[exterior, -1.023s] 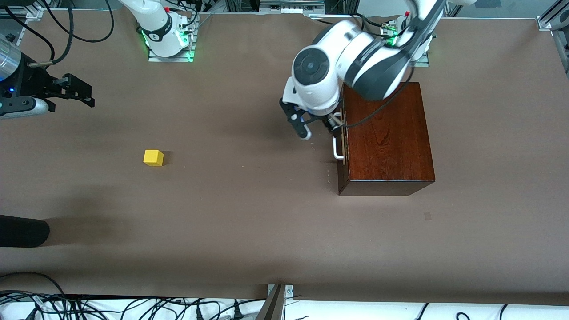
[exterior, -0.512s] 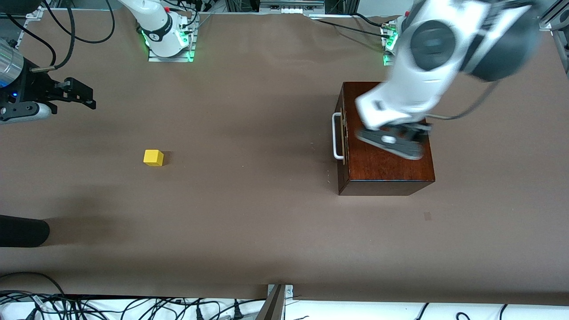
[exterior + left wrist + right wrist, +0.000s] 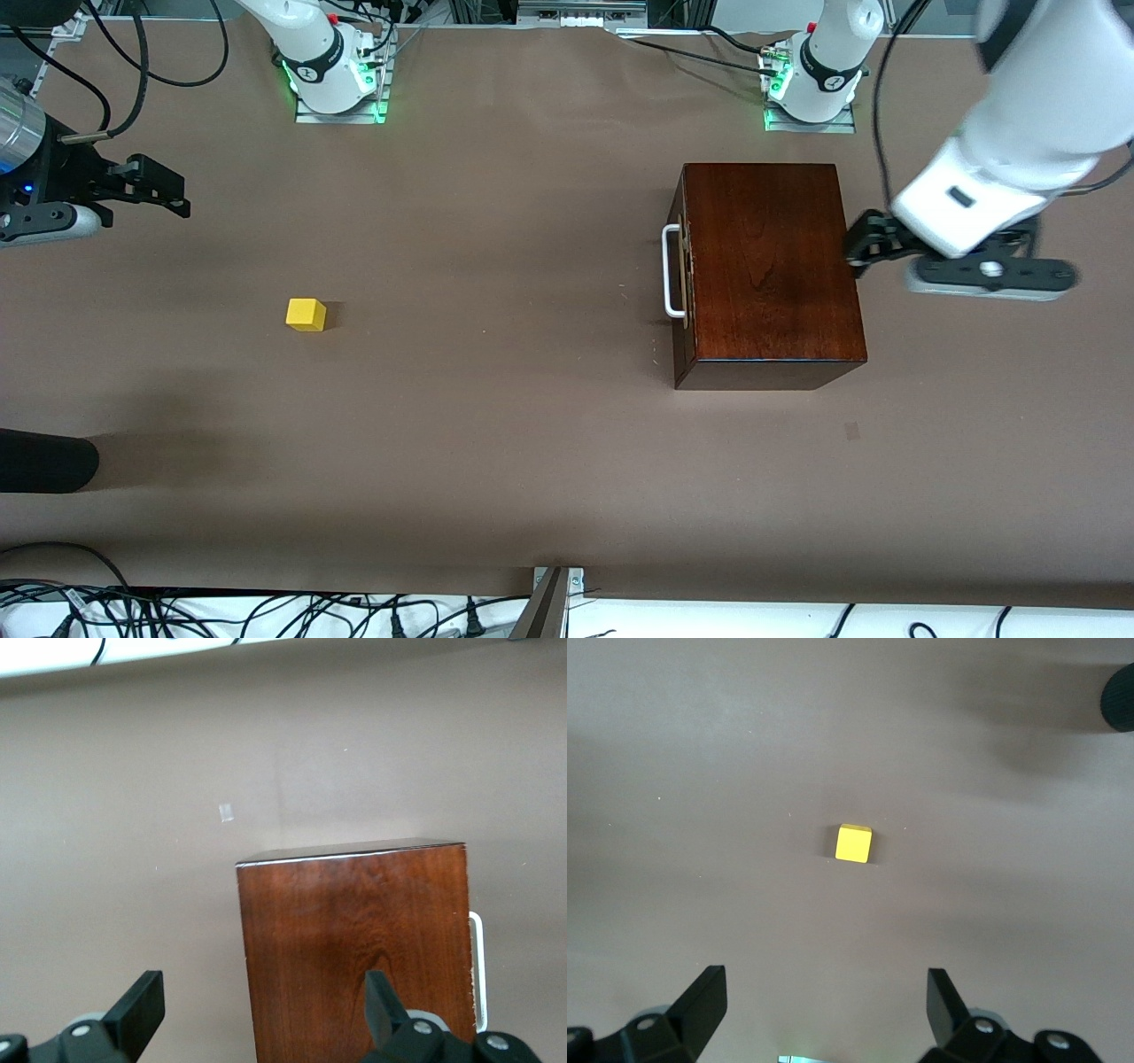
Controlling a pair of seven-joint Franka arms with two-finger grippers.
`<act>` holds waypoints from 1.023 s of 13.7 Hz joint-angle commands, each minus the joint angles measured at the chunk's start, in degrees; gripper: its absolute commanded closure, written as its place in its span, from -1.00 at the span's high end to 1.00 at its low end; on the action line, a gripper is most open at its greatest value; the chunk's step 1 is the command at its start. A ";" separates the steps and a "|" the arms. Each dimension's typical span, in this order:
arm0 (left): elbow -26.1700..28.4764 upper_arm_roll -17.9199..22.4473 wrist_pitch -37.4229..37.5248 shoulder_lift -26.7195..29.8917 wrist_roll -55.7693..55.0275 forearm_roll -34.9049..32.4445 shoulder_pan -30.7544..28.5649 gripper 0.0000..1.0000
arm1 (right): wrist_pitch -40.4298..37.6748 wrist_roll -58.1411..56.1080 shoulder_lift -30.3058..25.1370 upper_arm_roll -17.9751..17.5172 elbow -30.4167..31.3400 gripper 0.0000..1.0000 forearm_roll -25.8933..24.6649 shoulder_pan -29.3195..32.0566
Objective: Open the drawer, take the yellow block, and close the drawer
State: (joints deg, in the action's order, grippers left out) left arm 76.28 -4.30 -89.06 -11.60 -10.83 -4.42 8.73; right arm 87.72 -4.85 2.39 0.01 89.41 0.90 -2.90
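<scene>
The dark mahogany box stands on the table with its drawer pushed fully in; the white U-shaped handle faces the right arm's end. The yellow block lies on the bare table toward the right arm's end. My left gripper is open and empty, up in the air over the box's edge at the left arm's end; its wrist view shows the box top and handle between and past its fingers. My right gripper is open and empty, over the table short of the block.
A black rounded object pokes in at the table's edge at the right arm's end, nearer the front camera than the block. A small grey mark lies on the brown table cover nearer the camera than the box. Cables run along the front edge.
My left arm has swung away from the drawer handle, across the top of the box, to the left arm's end. The drawer stays shut. The right arm has barely moved.
</scene>
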 commanded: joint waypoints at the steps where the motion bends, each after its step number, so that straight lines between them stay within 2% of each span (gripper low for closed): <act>1: 18.60 3.86 -8.30 12.45 0.02 5.64 -2.21 1.00 | -1.50 -0.77 0.42 -0.36 -1.70 1.00 -0.11 0.52; 5: 19.61 3.86 -7.97 13.53 0.63 4.86 -4.25 1.00 | -1.67 -0.69 0.07 -0.89 -1.70 1.00 0.07 0.35; 7: 19.61 3.86 -4.91 12.83 5.71 3.63 -4.25 1.00 | -3.77 -0.51 -0.11 -0.98 -1.70 1.00 0.07 0.26; 14: 18.47 3.25 -3.05 11.33 5.56 3.63 -4.25 1.00 | -4.05 -0.33 -0.11 -1.07 -1.79 1.00 0.33 0.17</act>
State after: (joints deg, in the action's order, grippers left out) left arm 95.28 -0.35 -93.08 -0.29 -6.39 -0.04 4.78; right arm 84.71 -4.87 2.29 -0.73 88.81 0.90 -2.95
